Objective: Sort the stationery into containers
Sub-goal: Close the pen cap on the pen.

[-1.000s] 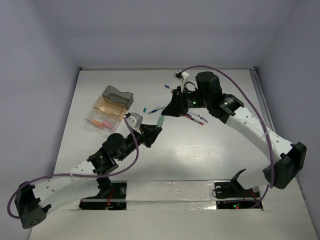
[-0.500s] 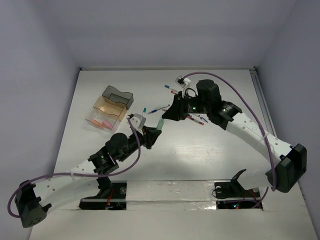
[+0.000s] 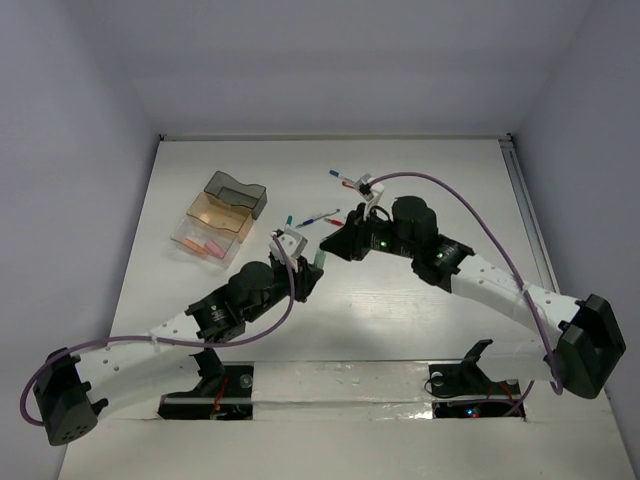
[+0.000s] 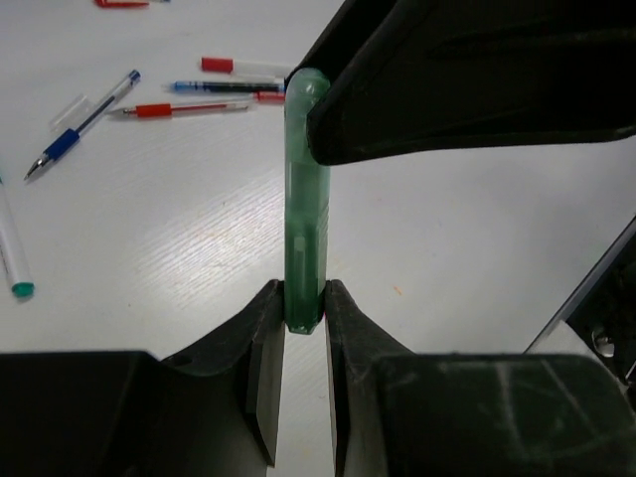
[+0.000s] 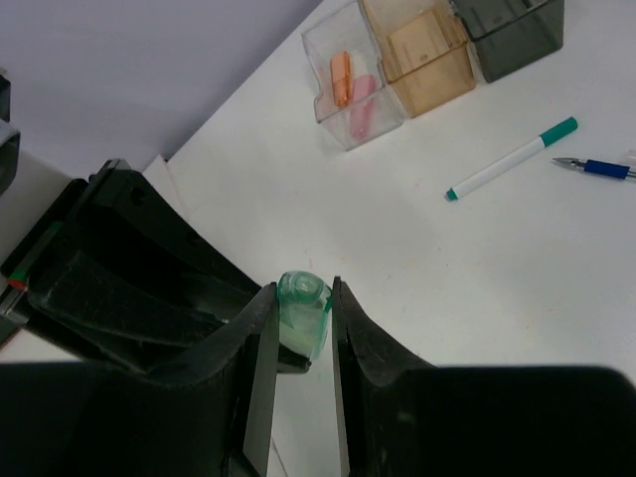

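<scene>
A translucent green pen (image 3: 319, 258) is held above the table between both grippers. My left gripper (image 4: 303, 316) is shut on its lower end, and the pen (image 4: 303, 189) rises from it to the right gripper's black fingers (image 4: 447, 89). My right gripper (image 5: 301, 313) is shut on the pen's rounded cap end (image 5: 301, 298). The containers stand at the far left: a smoky grey tray (image 3: 235, 192), a tan tray (image 3: 218, 215) and a clear tray (image 3: 200, 242) holding pink and orange eraser pieces (image 5: 350, 87).
Loose pens lie on the table behind the grippers: a teal-capped white marker (image 5: 512, 159), a blue pen (image 4: 84, 119), a red pen (image 4: 184, 109) and another pen further back (image 3: 343, 178). Purple cables loop over both arms.
The right gripper has come down and toward the near side with the green pen. The left arm has come down too, and both grippers still meet at the pen.
</scene>
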Robot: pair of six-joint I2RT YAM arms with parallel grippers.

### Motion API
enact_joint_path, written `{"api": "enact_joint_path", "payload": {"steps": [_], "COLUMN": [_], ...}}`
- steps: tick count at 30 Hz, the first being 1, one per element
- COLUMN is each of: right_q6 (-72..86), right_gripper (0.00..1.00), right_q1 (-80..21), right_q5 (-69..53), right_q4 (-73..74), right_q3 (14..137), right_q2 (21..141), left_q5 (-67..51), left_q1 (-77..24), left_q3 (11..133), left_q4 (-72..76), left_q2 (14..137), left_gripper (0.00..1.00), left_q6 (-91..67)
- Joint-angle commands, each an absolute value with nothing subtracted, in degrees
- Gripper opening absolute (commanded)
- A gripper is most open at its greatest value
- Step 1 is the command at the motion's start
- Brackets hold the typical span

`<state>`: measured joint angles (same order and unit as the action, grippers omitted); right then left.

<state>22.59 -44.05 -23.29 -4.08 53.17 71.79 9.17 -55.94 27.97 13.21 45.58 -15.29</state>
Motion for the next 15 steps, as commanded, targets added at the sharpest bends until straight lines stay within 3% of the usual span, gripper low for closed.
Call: {"api": "enact_joint_path", "payload": {"steps": [1,15], "right_q6": [26.72,30.23], "right_gripper": [0.0,0.0], "right_q1": [-49.92,-53.35], "right_q5": [-29.97,-27.78], "right_q4": [4.5,-4.75], "right_q3": [44.48,37.88], "right_q2": [74.88,79.28], "left_q5": [14.85,18.11], "left_q1": [-55.37,-54.85], "left_q3": [39.72,45.53], "left_q4": [37.89,34.81], "left_q2": [44.38,46.14], "left_gripper": [0.0,0.0], "left_q6": [-14.33,-14.14]}}
